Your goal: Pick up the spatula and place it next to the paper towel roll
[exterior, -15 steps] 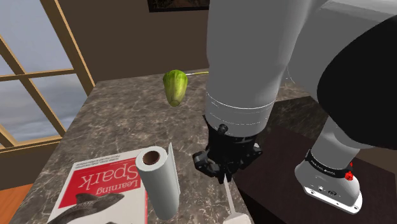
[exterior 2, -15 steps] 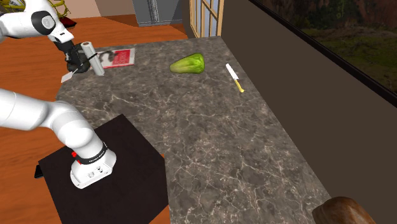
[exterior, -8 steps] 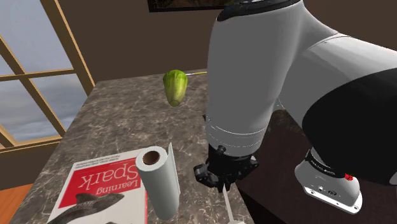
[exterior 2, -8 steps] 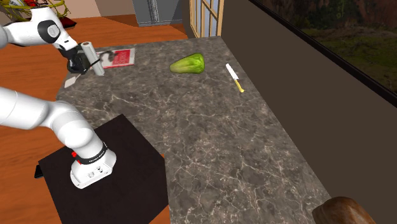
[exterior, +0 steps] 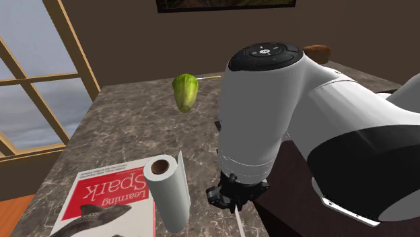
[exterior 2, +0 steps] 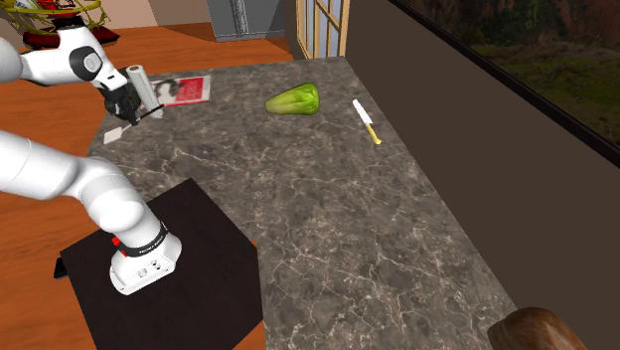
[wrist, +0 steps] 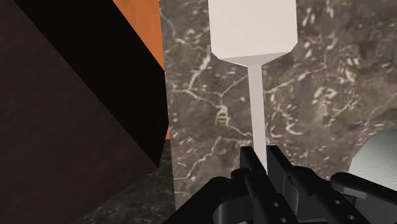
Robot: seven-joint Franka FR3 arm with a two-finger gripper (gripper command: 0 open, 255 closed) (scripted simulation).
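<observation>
Tool half hidden under the big white arm, grasping a thin white spatula, far end cut off, just beside the paper towel roll, second exterior view, blade near the table edge, hard to make out, wrist view, fingers pinching the handle, blade top cut off.

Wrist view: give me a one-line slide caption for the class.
Black gripper clasps the white spatula by its handle over the marbled countertop, paper towel roll close by.

White spatula, clasped by claw, beside standing paper towel roll.
</observation>
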